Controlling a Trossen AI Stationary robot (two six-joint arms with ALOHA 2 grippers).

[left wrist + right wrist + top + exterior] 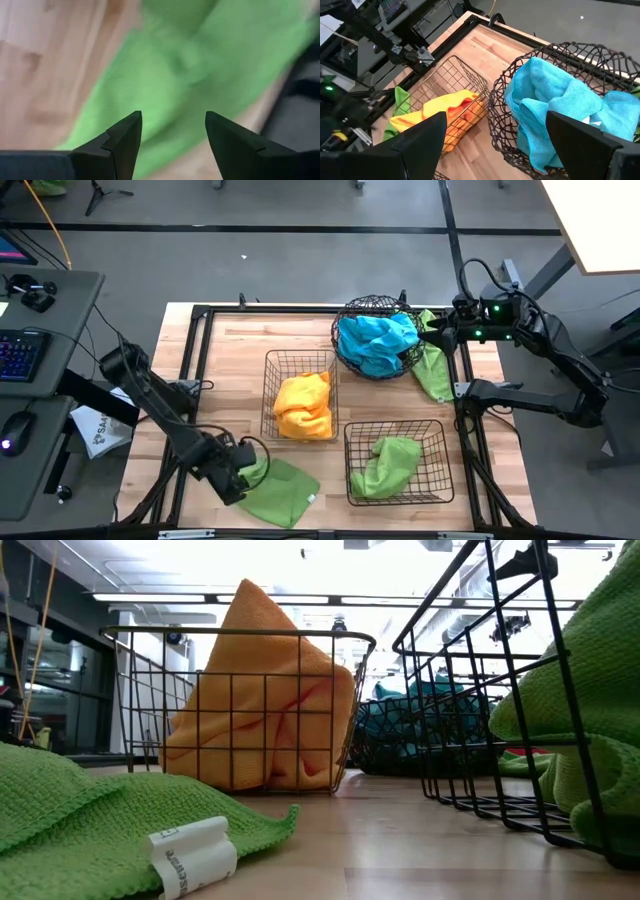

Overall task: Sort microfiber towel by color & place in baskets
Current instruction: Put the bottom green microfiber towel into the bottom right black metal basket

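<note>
A green towel [285, 495] [190, 65] lies flat at the table's near-left corner, its white label [190, 855] facing the near edge. My left gripper [245, 472] [172, 115] hovers open over its left edge. My right gripper [428, 338] [496, 116] is open beside the round woven basket [352, 310] [580, 50], which holds a blue towel [375, 340]. Another green towel [433, 370] lies on the table right of that basket. One rectangular basket [270, 380] holds an orange towel [303, 405]; the other [440, 470] holds a green towel [388, 465].
A black frame [195, 315] borders the wooden table. A desk with a keyboard [20, 355] and a mouse stands left of the table. Bare wood shows between the baskets and along the far-left part of the table.
</note>
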